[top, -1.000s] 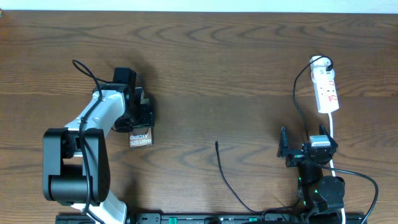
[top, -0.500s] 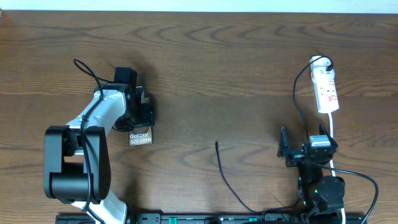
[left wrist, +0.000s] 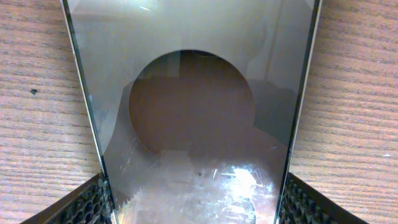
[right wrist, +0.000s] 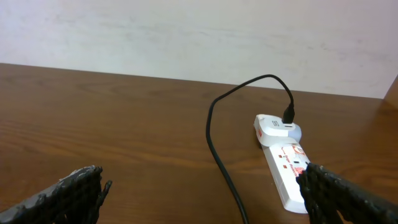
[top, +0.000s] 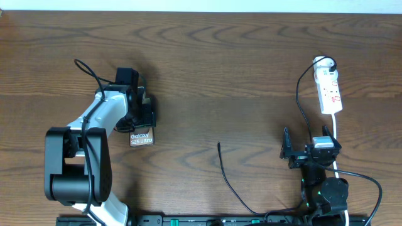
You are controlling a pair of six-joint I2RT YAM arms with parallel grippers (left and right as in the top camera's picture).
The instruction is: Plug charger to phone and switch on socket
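On the left, at about 8 o'clock from the middle of the tabletop [top: 220,63], the left hand [top: 143,118] has closed across the width of the phone [top: 141,139]. In the wrist view a textured pad sits against each long edge, and the glossy slab fills the gap between them. Whether the phone is lifted or lying flat cannot be told. Its lettered end points toward 6 o'clock, out from under the hand.

Near 6 o'clock the charger [top: 229,179] lies loose, with its plug tip toward 12 o'clock and well apart from the phone.

At 4 o'clock the right hand [right wrist: 205,199] is spread fully wide and holds nothing. The socket [top: 330,94] lies beyond it, at 3 o'clock, with a black lead plugged in at its far end.

The risks, as I judge them:
- The grip is on smooth edges only, so the phone could slip or twist when the plug is pushed in.
- The thin, limp cable could roll away from a wide-open hand.
- A tip that is not square to the port would jam or skid off.
- A hard press on the switch could shove the light socket along.
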